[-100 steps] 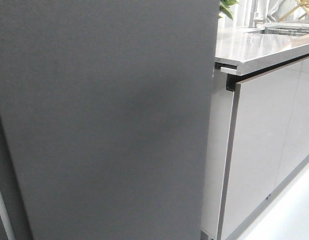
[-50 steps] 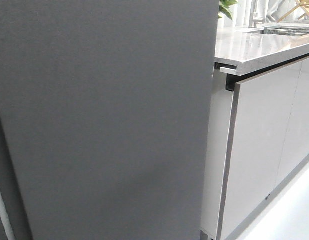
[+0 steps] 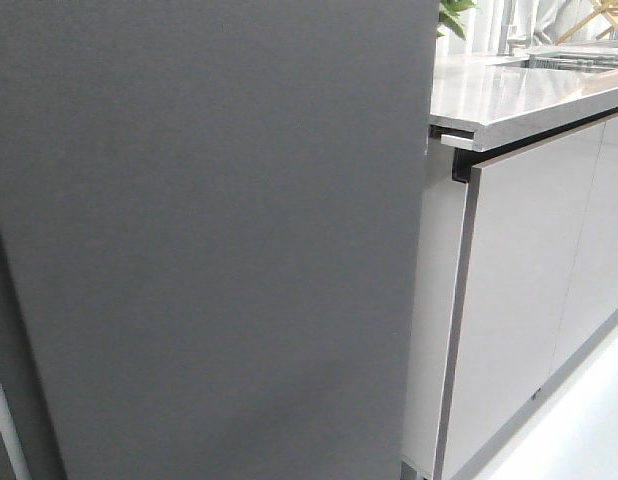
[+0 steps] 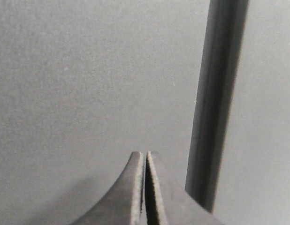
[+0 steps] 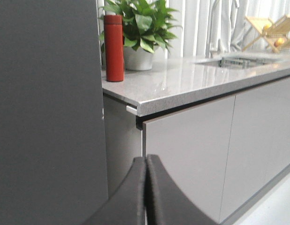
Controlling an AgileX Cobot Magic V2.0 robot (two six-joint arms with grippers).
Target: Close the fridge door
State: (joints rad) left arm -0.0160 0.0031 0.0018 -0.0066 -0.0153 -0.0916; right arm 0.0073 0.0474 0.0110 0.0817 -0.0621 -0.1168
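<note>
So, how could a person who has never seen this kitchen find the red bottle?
Find the grey countertop beside the tall dark fridge door. At its near corner, before the potted plant, stands the red bottle: a slim upright cylinder, the only red thing there.

Matte black, curved end effector (image 4: 145, 187) fingers with pale grey inner edges, likewise right (image 5: 145, 192)

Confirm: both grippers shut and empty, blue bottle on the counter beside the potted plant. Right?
Not quite. The bottle is red, not blue, as the right wrist view shows. The rest holds: it stands on the counter beside the potted plant, and the left gripper and right gripper are shut and empty.
</note>
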